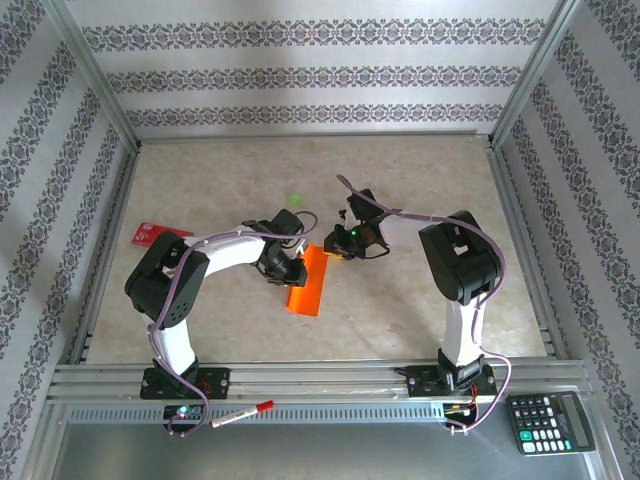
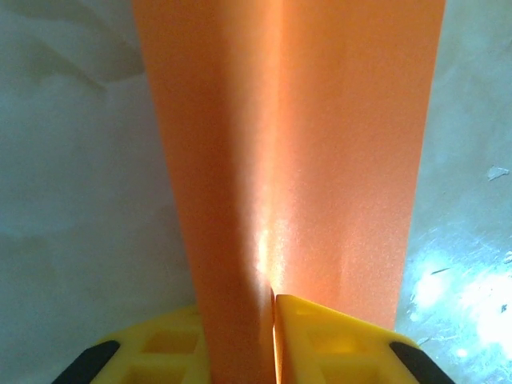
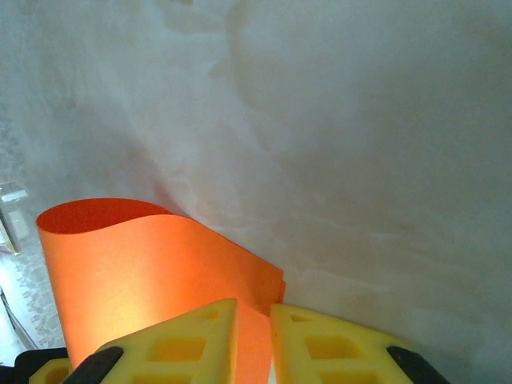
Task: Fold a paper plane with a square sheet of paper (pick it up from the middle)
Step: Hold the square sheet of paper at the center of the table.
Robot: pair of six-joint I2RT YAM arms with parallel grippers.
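At mid-tabletop, a little toward the near edge: found left gripper [image 2: 272, 308] clamped on the square sheet of paper [image 1: 308, 285], yellow fingers [image 2: 336, 340] pressed together with the orange paper pinched between them. Seen from the left wrist, runs lengthwise straight away from the fingertips, with a soft lengthwise bend down its middle.

Found right gripper [image 3: 254, 312] likewise closed on the same sheet at its far end, fingers [image 3: 188, 340] nearly together, a strip of orange in the narrow gap. Seen from the right wrist, bows up in a rounded arch to the left of the fingers.

From above: narrow, longer than wide; long axis running far-to-near, far end at the right gripper, near end leaning slightly toward the left edge.

Further out: green spot [image 1: 294, 200] beyond both grippers; red card [image 1: 152, 233] near the left edge; red-capped pen [image 1: 245, 412] and calculator [image 1: 548, 422] off the tabletop, beyond its near edge.
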